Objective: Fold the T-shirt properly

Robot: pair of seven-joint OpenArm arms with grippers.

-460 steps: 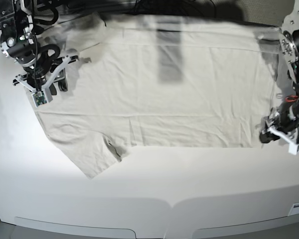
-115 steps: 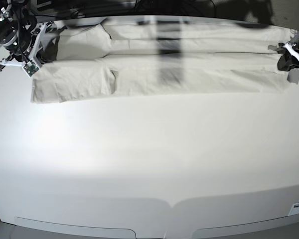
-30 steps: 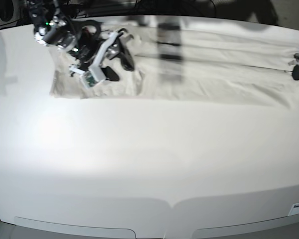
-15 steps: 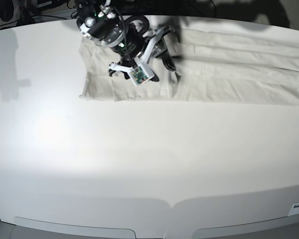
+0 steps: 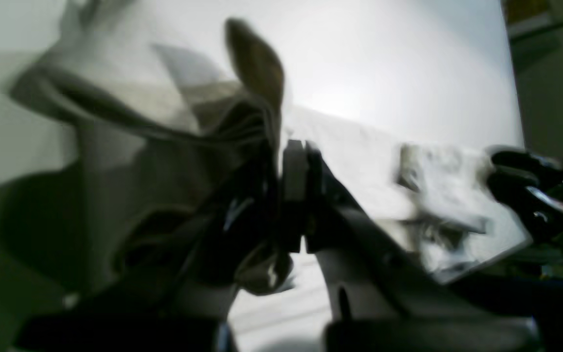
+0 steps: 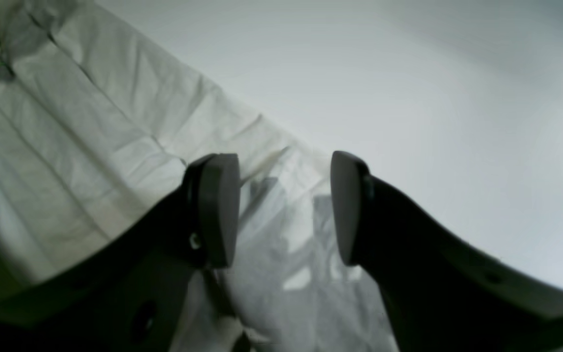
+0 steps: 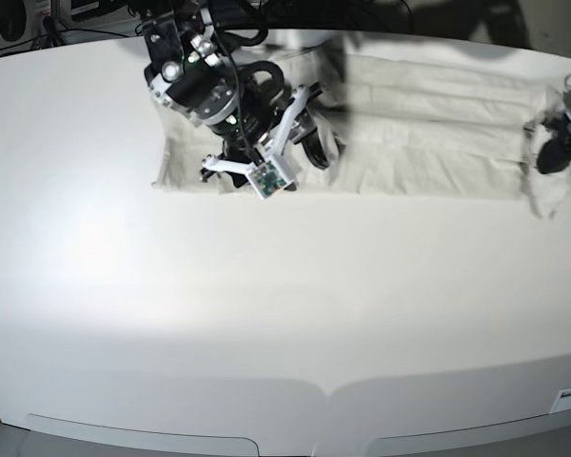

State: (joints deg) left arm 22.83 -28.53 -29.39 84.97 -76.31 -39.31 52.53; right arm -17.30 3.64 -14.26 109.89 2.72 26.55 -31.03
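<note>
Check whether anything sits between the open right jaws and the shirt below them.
Nothing visible does. The right gripper hangs open directly over the shirt, with only bare cloth and its own shadow in the gap. The table around it shows no other object.

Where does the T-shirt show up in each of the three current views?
Base: the T-shirt is a folded strip along the far edge.
Left wrist: bunched cloth upper left, pinched in the shut left hand.
Right wrist: fills the left half under the open right hand.
Shared landmark: the white table.
</note>
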